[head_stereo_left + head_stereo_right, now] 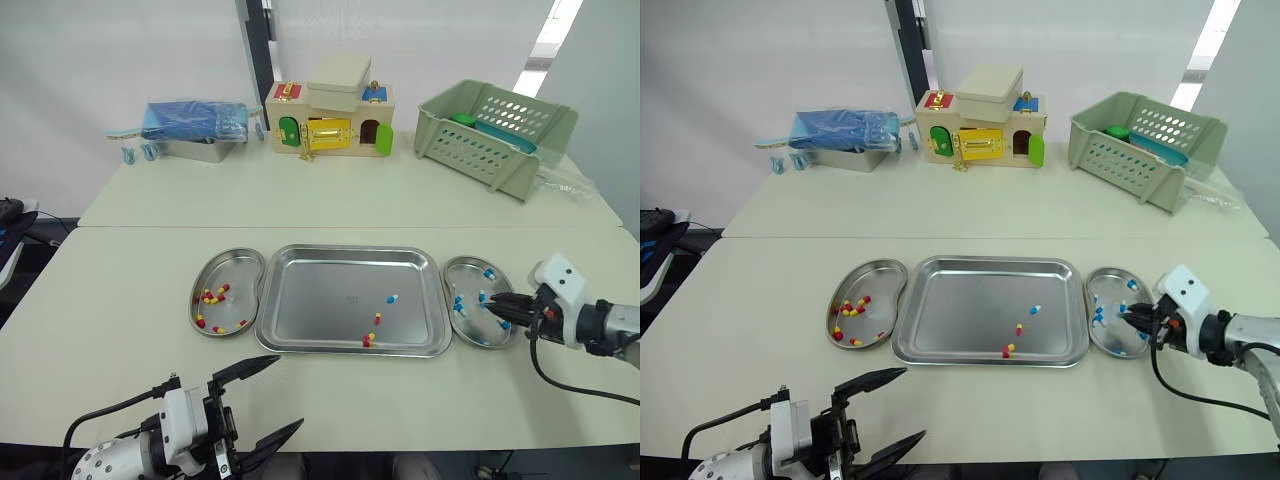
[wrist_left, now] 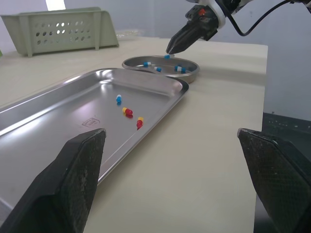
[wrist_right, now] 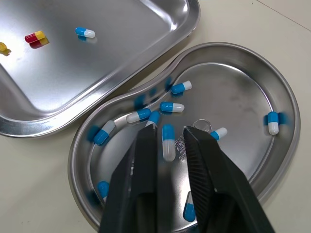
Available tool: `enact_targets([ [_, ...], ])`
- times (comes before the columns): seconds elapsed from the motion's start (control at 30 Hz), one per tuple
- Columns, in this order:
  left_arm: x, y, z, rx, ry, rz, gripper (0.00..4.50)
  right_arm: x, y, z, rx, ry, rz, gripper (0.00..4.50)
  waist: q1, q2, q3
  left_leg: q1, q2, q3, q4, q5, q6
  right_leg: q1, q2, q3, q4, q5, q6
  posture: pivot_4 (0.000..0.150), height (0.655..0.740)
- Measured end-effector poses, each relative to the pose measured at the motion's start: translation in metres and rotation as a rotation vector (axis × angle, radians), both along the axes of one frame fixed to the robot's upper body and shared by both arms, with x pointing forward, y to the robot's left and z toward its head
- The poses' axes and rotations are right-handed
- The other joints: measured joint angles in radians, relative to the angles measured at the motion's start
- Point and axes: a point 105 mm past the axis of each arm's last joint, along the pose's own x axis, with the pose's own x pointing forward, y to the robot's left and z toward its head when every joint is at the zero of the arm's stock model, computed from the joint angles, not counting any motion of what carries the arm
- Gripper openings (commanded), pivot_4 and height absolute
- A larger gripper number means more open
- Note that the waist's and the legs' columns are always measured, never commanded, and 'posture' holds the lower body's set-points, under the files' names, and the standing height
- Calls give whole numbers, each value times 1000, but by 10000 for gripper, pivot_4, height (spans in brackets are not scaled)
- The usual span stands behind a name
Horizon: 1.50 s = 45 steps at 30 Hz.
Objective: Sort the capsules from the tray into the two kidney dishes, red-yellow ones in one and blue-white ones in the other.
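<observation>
Centre of the matte cream table [image 1: 120, 300]: rectangular polished-steel tray [image 1: 320, 290], rolled rim, mirror floor. Bean-shaped steel left dish [image 1: 238, 268] sits tight against it at 9 o'clock, right dish [image 3: 238, 92] at 3 o'clock. My left gripper [image 1: 289, 391] hangs at the tray's 7 o'clock, black fingers spread wide. My right gripper [image 3: 169, 138] is over the right dish, fingers narrowly apart, one blue-white capsule [image 3: 168, 141] in the gap; can't tell if it's resting or airborne. My fingers cover part of that dish. Glossy red-yellow capsules [image 1: 210, 297] lie in the left dish, count unclear. Three stray capsules [image 1: 377, 319] are on the tray.
</observation>
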Motion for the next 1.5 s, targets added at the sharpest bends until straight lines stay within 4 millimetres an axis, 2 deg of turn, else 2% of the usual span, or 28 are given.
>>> enact_targets([
  [0.2,0,2,0,5,0,8,45000,2,-4,-5,2,7,-12,33963,0,0,0,0,0,0,0,0,0,1,0,0,0,0,0,1500,7400],
  [0.3,-1,2,-1,4,7,13,45000,2,-3,-4,8,1,-2,44319,0,0,0,0,0,0,0,0,0,1,0,0,0,0,0,1500,7400],
  [0.43,-1,4,-2,3,24,33,45000,-4,1,-1,54,2,53,44748,2,0,0,0,0,0,0,0,0,1,0,0,-1,0,0,1500,7400],
  [0.57,1,8,-5,3,49,76,45000,-23,12,8,138,0,174,44748,4,0,0,1,0,-1,0,0,0,2,0,-1,-1,0,0,1500,7400],
  [0.63,4,15,-5,13,62,124,45000,-36,20,10,167,10,248,44748,3,0,0,2,0,-1,0,0,0,3,0,-1,-1,0,0,1500,7400],
  [0.77,10,33,-3,44,89,210,45000,-53,24,2,179,17,327,44748,4,-1,0,2,0,-1,0,0,0,3,0,-1,-1,0,0,1500,7400],
  [0.83,9,51,-2,109,120,258,45000,-61,17,-2,173,15,334,44748,3,-1,0,2,0,-1,0,0,0,3,0,-1,-2,0,0,1500,7400],
  [1.03,7,114,8,255,190,412,45000,-82,-28,-20,113,48,270,44748,2,-1,0,5,0,0,-1,0,0,6,0,-1,-2,0,0,1500,7400],
  [1.13,3,135,9,279,211,473,45000,-88,-41,-29,93,61,251,44748,-2,-1,1,6,0,0,-1,0,0,7,0,-1,-3,0,0,1500,7400],
  [1.33,1,153,8,294,239,516,45000,-89,-41,-34,105,16,238,44748,0,-1,1,6,0,0,-2,0,0,8,0,-1,-3,-1,-1,1500,7400],
  [1.5,7,155,10,307,238,500,45000,-87,-37,-36,109,8,236,44748,1,-2,1,6,0,-1,-2,0,0,8,0,-1,-3,-1,-1,1500,7400],
])
